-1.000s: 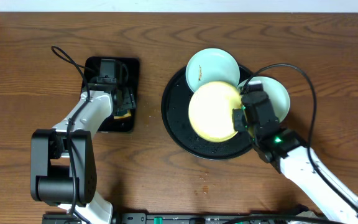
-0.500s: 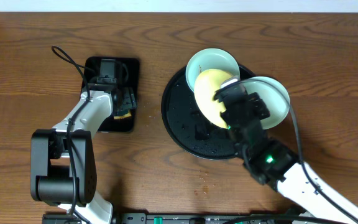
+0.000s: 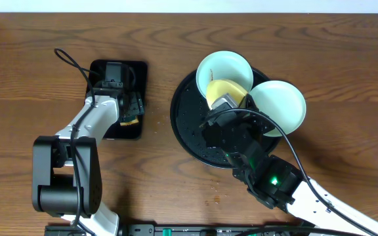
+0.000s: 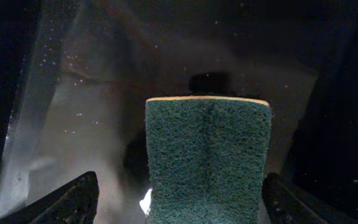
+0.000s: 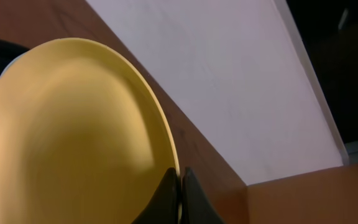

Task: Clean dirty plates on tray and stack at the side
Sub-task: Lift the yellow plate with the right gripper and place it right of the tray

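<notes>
- Left gripper (image 3: pixel 128 110) sits low over the rectangular tray (image 3: pixel 110 69) on the left side of the table (image 3: pixel 31 52), with its jaws set wide apart.
- Sponge (image 4: pixel 207 162): green scouring face up, with a thin yellow edge at the far end. It lies between the left fingers (image 4: pixel 73 199). Its near end is cut off by the bottom of the frame, and finger contact cannot be determined. From overhead, the arm covers most of it.
- Round tray (image 3: pixel 184 121): glossy black, centre-right on the table. The right arm hides its front-right portion.
- Rear pale plate (image 3: pixel 225 65): rests at the round tray's far rim, with a small brown mark left of centre. The yellow plate covers its near edge.
- Yellow plate (image 5: pixel 67 137): tilted steeply on edge. From overhead only its upper part shows above the wrist. In the right wrist view its lower part is cut off.
- Right gripper (image 5: pixel 180 186): fingers are pinched together on the yellow plate's rim.
- Right pale plate (image 3: pixel 279 108): overhangs the round tray's right rim. The arm hides its left edge.
</notes>
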{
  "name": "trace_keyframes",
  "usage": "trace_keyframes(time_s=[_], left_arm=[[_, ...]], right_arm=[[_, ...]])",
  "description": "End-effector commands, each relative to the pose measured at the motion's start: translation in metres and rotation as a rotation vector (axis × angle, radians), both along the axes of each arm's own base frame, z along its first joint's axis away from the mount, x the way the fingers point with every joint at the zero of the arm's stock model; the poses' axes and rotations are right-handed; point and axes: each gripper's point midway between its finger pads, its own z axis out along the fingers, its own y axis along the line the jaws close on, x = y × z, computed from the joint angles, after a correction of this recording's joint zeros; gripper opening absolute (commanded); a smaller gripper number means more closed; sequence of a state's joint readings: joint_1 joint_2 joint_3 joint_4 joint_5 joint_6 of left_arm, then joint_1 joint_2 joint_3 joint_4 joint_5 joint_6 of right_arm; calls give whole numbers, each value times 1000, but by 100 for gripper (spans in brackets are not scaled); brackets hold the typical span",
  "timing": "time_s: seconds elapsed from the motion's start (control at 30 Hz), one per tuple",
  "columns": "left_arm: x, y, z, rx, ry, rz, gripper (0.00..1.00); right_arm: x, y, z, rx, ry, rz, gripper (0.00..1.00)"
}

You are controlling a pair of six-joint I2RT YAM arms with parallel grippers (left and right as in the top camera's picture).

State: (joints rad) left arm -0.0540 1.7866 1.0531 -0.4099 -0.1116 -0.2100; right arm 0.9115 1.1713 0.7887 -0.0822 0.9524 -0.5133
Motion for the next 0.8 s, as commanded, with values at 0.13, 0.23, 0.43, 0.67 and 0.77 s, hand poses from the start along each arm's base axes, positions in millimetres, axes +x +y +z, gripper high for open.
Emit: trace_keyframes(time_s=[0.13, 0.23, 0.43, 0.67, 0.77], left_arm=[[-3, 4, -2, 13, 8, 10, 84], [-3, 4, -2, 13, 8, 10, 84], [-3, 4, -2, 13, 8, 10, 84], [-3, 4, -2, 13, 8, 10, 84], [-3, 4, -2, 13, 8, 10, 84]], right_arm=[[4, 10, -2, 162, 42, 49, 1], [18, -1, -10, 254, 84, 45, 1], [52, -43, -24, 540, 189, 20, 1], [79, -180, -28, 853, 137, -261, 1], [73, -248, -32, 925, 65, -438, 1]])
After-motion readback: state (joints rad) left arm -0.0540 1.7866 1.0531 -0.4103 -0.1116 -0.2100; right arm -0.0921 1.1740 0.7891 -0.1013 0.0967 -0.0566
